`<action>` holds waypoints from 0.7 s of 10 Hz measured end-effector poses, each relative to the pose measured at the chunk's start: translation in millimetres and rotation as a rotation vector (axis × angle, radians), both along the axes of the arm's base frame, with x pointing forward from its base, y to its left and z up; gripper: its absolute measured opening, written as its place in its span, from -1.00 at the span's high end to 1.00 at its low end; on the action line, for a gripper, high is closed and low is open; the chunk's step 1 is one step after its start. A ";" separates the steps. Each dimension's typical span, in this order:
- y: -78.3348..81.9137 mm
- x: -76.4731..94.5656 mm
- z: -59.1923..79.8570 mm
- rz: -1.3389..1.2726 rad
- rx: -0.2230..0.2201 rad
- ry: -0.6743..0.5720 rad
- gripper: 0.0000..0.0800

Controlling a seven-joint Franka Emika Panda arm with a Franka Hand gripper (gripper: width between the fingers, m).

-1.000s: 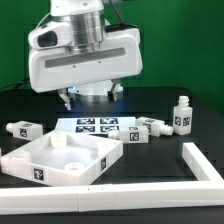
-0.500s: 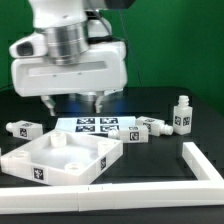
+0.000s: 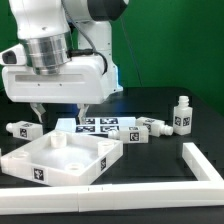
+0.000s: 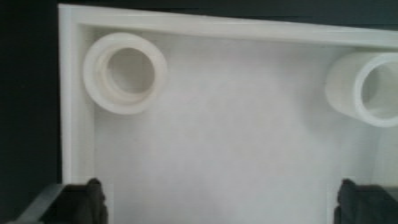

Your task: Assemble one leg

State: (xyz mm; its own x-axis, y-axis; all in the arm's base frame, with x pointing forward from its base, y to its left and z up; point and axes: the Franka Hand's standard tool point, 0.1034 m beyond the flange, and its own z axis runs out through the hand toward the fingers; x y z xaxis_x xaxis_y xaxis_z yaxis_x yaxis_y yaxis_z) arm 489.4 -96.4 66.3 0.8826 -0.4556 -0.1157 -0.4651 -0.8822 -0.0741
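Observation:
My gripper is open and empty, hanging above the far part of the large white square panel. In the wrist view the gripper looks down into the panel, with its two dark fingertips wide apart. Two round sockets show there, one near a corner and one at the frame edge. One leg lies at the exterior view's left of the panel. Another leg stands upright at the right. Two more legs lie next to the marker board.
The marker board lies flat behind the panel. A long white L-shaped bar runs along the front and up the exterior view's right. A green backdrop stands behind the black table.
The arm has moved toward the exterior view's left and lower, from above the marker board to above the square panel. The gripper stays open and the parts have not moved.

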 end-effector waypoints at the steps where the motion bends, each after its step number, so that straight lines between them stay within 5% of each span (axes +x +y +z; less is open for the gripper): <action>1: -15.8 -4.1 -9.4 0.002 -0.001 0.007 -0.62; 5: -72.1 -0.5 -48.9 0.075 -0.101 -0.089 -0.62; 7: -65.1 -7.2 -57.0 0.081 -0.121 -0.124 -0.62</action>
State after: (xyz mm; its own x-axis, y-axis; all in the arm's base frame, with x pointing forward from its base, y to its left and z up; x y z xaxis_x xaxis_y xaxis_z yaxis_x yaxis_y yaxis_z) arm 482.2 -161.5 9.3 0.9213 -0.3860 0.0471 -0.3857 -0.9225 -0.0173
